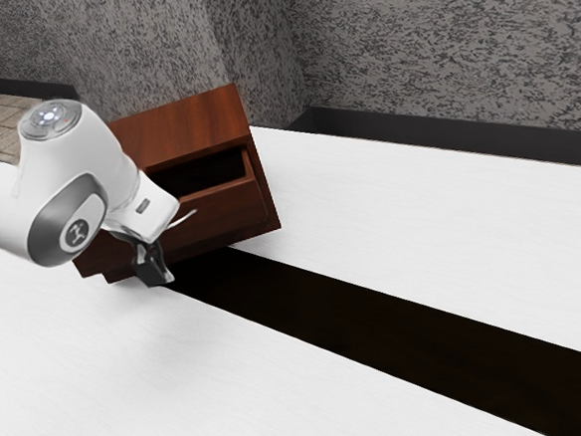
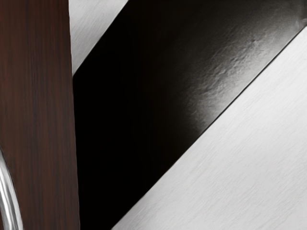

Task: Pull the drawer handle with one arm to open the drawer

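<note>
A dark red-brown wooden cabinet (image 1: 189,125) stands on the white table. Its drawer (image 1: 220,205) is pulled out a little, with a dark gap above the drawer front. A thin silver handle (image 1: 183,220) sticks out of that front, and part of it curves past the wood panel (image 2: 38,115) as a silver handle (image 2: 6,196) in the wrist view. My black gripper (image 1: 152,266) hangs at the drawer front's lower end, just below and to the exterior view's left of the handle. The white arm hides part of the cabinet's left side.
A wide black strip (image 1: 378,327) runs diagonally across the white table (image 1: 440,217) from under the cabinet toward the exterior view's lower right. A speckled grey wall (image 1: 408,40) stands behind, and white table surface (image 1: 103,391) lies in front of the strip.
</note>
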